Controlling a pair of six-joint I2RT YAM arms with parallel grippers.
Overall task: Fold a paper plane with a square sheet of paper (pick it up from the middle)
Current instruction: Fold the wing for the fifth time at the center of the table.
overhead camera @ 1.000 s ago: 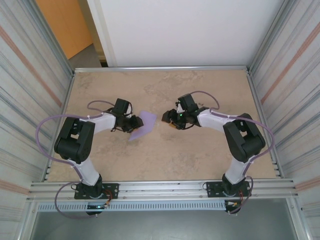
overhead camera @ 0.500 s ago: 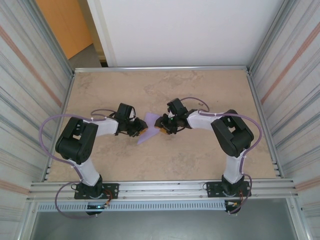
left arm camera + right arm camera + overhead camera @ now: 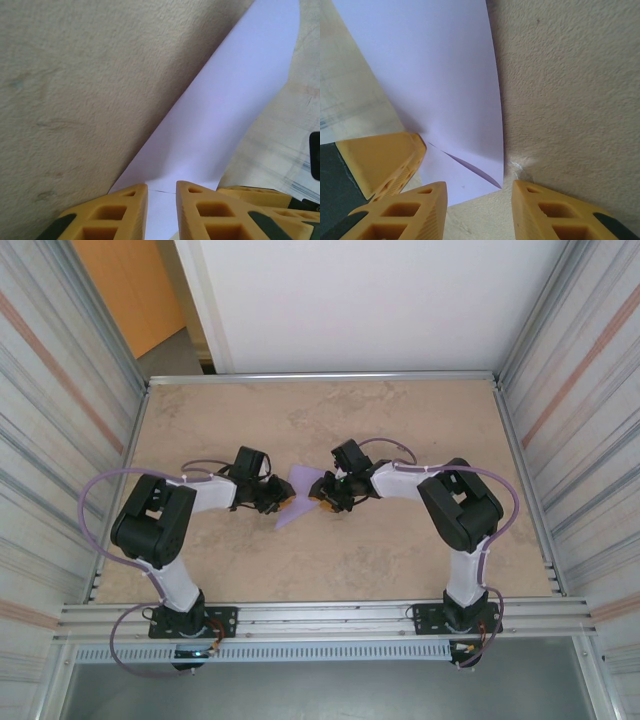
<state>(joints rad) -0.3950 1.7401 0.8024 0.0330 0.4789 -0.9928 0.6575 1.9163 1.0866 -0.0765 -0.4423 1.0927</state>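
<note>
No text, label, brand, number or sign is legible in any view.

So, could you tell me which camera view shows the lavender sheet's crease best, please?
The right wrist view: the square sheet of paper is close, its creased corner sharp inside the right gripper. In the left wrist view it is a faint line; in the top external view, too small to tell.

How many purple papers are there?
1. The purple paper is in the middle of the table, between the left gripper and the right gripper. Another could be hidden under the arms.
</note>
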